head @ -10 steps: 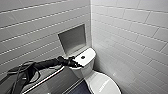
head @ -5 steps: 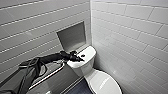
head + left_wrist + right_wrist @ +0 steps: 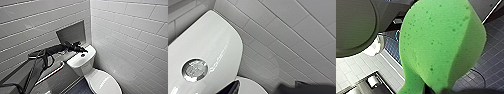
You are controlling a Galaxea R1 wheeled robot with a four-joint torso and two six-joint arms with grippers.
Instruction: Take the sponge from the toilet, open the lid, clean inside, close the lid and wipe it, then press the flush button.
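Observation:
The white toilet [image 3: 100, 81] stands in the corner with its lid down. My left gripper [image 3: 83, 50] reaches in from the left and hovers over the tank top [image 3: 210, 42], just above the flush button [image 3: 82, 55]. In the left wrist view the round flush button [image 3: 194, 70] lies below and to one side of my left gripper [image 3: 266, 87], which is open and empty, with one dark fingertip [image 3: 231, 88] near the tank's edge. The bright green sponge [image 3: 441, 45] looms close in the right wrist view, pinched at its lower end by my right gripper [image 3: 436, 90].
White tiled walls close in on both sides of the toilet. A recessed niche [image 3: 71, 32] sits in the left wall above the tank, and a grab rail [image 3: 51, 73] runs below my left arm. The floor [image 3: 77, 88] is dark blue tile.
My left gripper has moved well up and back over the tank top. The sponge's grip is unchanged.

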